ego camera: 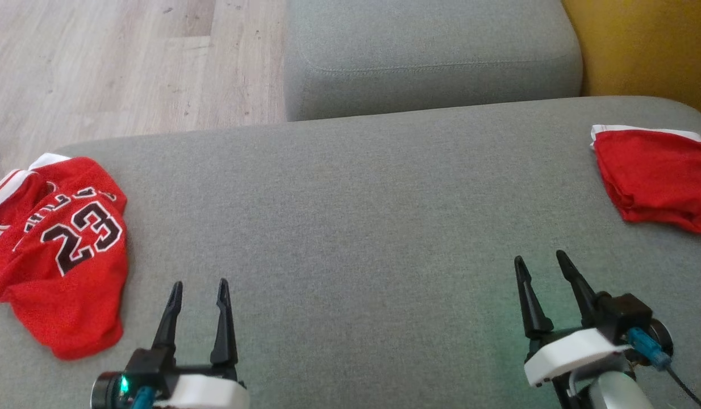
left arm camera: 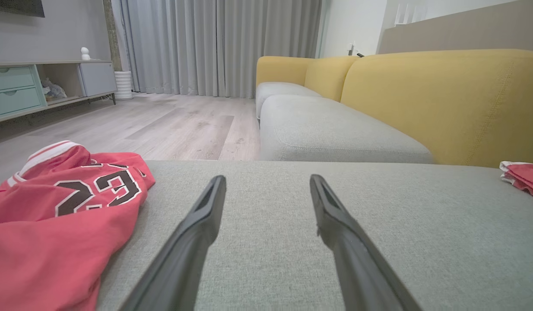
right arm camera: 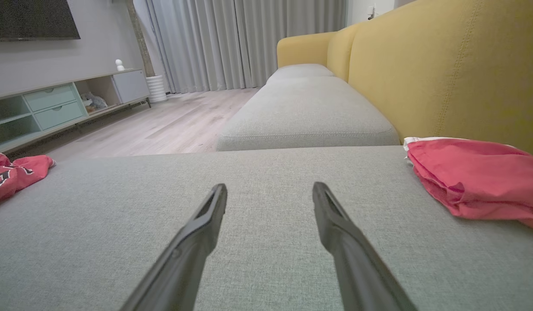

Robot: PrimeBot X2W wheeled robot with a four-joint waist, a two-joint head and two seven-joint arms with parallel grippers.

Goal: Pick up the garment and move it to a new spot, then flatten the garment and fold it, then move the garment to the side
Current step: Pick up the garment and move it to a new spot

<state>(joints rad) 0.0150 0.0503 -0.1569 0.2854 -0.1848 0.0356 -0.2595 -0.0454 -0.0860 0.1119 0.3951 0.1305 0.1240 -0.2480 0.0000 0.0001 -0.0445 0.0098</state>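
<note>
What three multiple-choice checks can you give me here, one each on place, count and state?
1. The number 23 jersey lies: A. left of the left hand, at the grey cushion's left edge; B. mid-cushion; C. at its right edge.
2. Red garments on the cushion: A. one; B. two; C. three.
3. The left hand and right hand are: A. open, empty; B. shut, empty; C. shut on cloth.
Answers: 1 A, the head view shows it far left. 2 B, the jersey plus a folded red garment at the right. 3 A, both gape over bare cushion with nothing between.
</note>
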